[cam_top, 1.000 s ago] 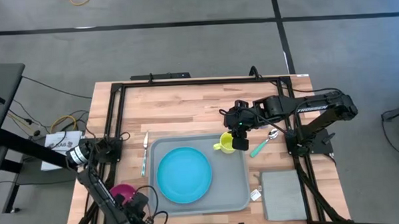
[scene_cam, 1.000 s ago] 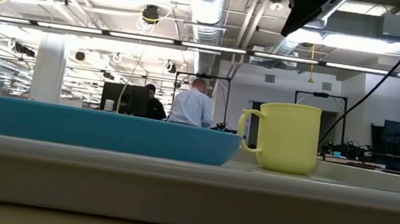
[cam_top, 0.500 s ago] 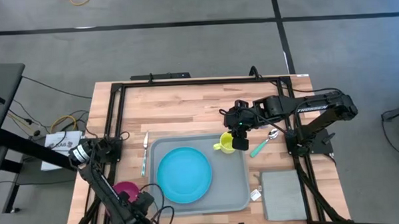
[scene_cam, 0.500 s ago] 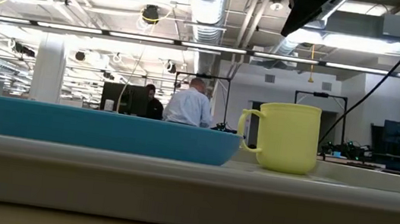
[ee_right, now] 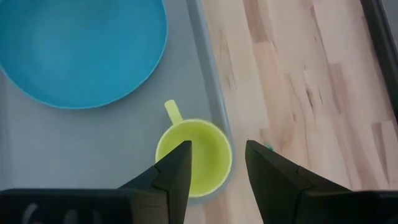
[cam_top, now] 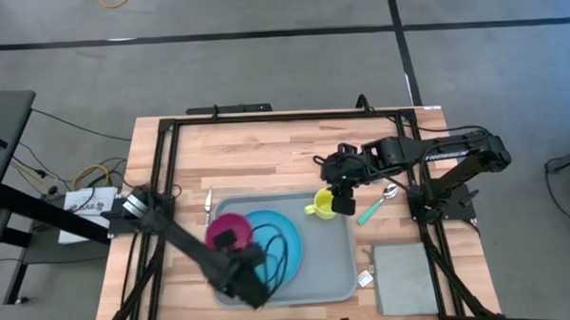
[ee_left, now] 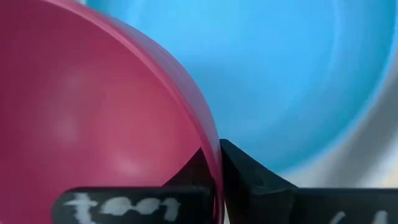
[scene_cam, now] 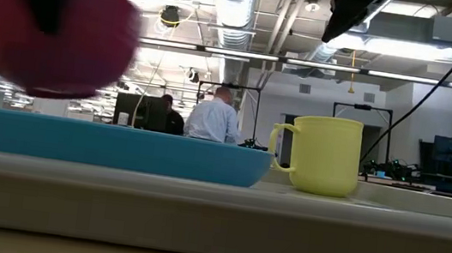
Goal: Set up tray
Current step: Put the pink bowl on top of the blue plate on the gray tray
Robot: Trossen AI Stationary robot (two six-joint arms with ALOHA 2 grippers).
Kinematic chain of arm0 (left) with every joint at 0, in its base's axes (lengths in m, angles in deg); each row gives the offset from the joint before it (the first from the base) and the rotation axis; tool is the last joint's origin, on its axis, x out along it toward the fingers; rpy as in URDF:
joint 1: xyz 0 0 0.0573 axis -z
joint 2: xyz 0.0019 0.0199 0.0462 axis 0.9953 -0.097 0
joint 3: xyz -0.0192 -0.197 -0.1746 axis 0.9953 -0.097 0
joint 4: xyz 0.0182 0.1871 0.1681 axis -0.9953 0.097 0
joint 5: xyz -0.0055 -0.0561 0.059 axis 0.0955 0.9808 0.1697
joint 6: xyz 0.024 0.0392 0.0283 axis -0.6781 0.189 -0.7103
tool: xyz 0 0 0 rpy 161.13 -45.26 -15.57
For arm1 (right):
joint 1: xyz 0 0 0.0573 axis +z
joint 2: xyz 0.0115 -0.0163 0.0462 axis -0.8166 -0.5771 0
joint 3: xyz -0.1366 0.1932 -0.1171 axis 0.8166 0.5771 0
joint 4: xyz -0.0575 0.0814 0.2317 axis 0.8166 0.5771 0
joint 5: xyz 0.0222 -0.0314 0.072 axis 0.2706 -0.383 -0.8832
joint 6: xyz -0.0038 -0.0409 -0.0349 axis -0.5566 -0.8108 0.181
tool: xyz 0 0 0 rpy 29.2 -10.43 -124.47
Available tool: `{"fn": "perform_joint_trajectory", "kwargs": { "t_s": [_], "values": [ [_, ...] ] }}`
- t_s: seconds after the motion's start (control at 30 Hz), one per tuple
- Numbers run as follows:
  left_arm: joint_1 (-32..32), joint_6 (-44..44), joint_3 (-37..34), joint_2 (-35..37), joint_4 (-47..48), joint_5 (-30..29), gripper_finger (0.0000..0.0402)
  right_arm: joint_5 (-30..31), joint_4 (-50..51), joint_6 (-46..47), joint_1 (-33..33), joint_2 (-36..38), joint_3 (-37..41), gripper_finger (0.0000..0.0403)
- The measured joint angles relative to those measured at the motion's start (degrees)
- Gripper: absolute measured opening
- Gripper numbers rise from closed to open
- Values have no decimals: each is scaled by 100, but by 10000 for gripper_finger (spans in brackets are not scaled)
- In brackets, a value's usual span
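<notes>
My left gripper [cam_top: 229, 242] is shut on a magenta bowl [cam_top: 223, 227] and carries it over the left part of the grey-blue tray [cam_top: 338, 272], at the edge of the blue plate [cam_top: 274, 251]. In the low view the bowl [scene_cam: 47, 31] hangs blurred above the plate [scene_cam: 103, 146]. A yellow cup [cam_top: 322, 203] stands on its base in the tray's far right corner. My right gripper [ee_right: 217, 149] is open and hovers well above the cup [ee_right: 194, 155] without touching it. My left gripper [ee_left: 217, 155] holds the magenta bowl by its rim [ee_left: 208, 140], one finger inside the bowl and one outside. The bowl is lifted clear, above the plate [ee_left: 286, 74].
A teal-handled spoon [cam_top: 376, 206] lies on the wood right of the tray. A teal-handled knife [cam_top: 207, 220] lies left of it. A grey square cloth [cam_top: 403, 279] sits at the near right corner. Black frame rails run along the table's edges. People stand in the room behind.
My left arm has swung from the table's near left corner toward the right and far side, carrying the magenta bowl up and over the tray's left part. The bowl has been lifted clear of the table. My right arm has kept still.
</notes>
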Motion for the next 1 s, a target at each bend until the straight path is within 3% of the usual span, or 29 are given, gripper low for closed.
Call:
{"fn": "perform_joint_trajectory", "kwargs": {
  "t_s": [0.13, 0.47, 1.0],
  "values": [
    [-286, -1079, 71, -36, -168, -399, 0, -2, 314, 308, 37, 0, 0, 143],
    [-262, -3398, 30, -233, -1119, -114, 0, 2, 625, 707, 72, 0, 0, 143],
    [28, -3628, -22, -530, -935, 328, 6, 1, 654, 1218, 74, -1, 0, 143]
  ]
}}
